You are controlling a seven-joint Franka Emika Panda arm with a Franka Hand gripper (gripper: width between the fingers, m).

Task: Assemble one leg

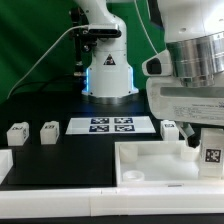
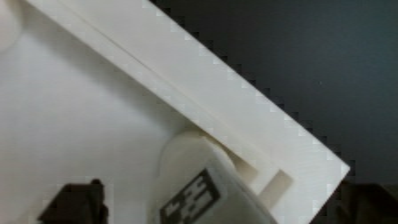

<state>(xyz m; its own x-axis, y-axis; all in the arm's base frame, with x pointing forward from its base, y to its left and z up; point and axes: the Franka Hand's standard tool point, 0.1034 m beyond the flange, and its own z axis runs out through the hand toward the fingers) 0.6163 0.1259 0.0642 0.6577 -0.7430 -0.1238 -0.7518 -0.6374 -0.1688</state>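
Apparently seated: the leg [image 1: 211, 152] upright at the right edge of the exterior frame, at a corner of the tabletop [image 1: 150, 160], tag facing out. Just above it the hand [image 1: 207, 133], fingers apart and holding nothing, so released; whether fully screwed home cannot be told. Farther out, three more legs [image 1: 17, 132] [image 1: 49, 130] [image 1: 170, 127] loose on the dark surface [image 1: 50, 160] beside the marker board [image 1: 111, 125], untouched.

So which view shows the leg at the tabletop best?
The exterior view: the leg stands whole with its tag facing the camera, at the tabletop. The wrist view shows only part of the leg, close up and cropped.
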